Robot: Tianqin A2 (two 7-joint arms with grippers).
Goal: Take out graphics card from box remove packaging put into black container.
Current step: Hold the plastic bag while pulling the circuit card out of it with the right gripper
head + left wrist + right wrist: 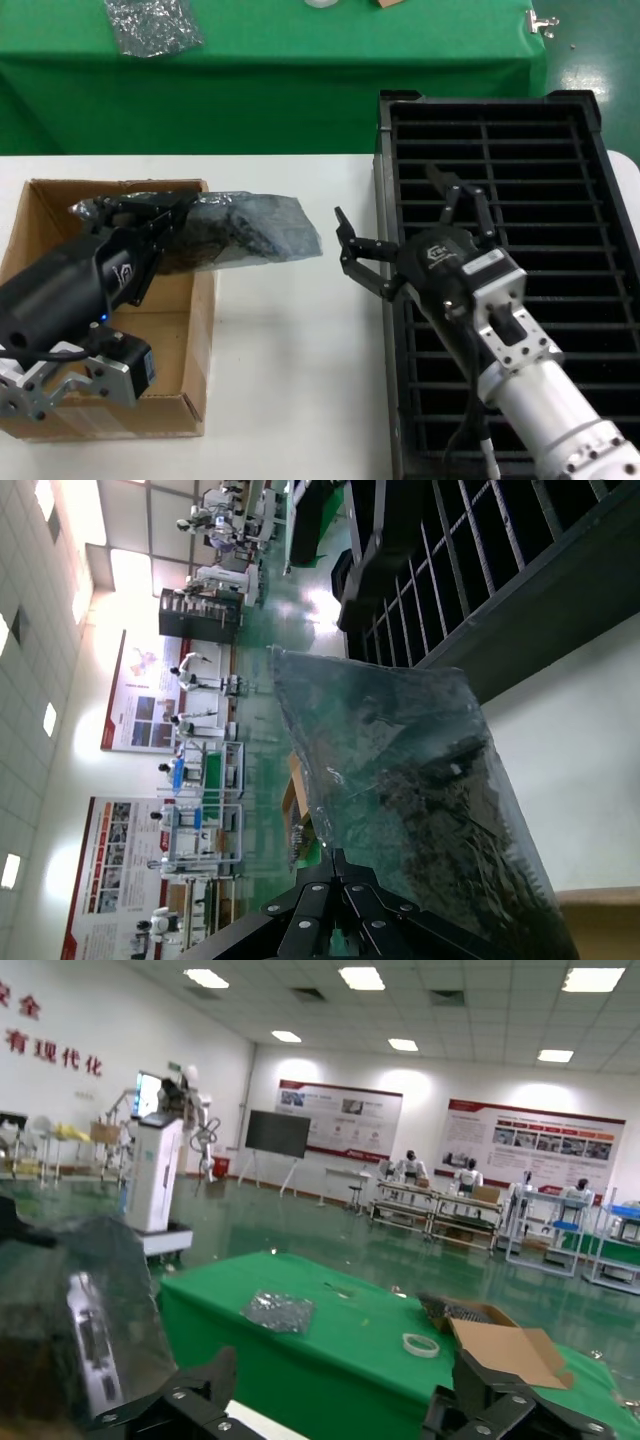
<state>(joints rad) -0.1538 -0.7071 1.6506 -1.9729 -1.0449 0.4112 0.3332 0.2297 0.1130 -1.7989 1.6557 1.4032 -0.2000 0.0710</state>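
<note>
Nearest the camera, the right arm reaches in from the near right over the black container; its right tool hangs with fingers spread wide and holds nothing, poised at the container's left rim, just right of the packaging; the left tool is clamped on that packaging's left end and holds it raised above the right wall of the box, the free end sticking out to the right over the white desk; inside the translucent bag, the right wrist view shows the graphics card as a dark board with a silver end bracket; the box stands on the desk's left part, well apart from the container on the right; a smaller crumpled silvery bag lies on the far green desk, with a tape roll farther right.
</note>
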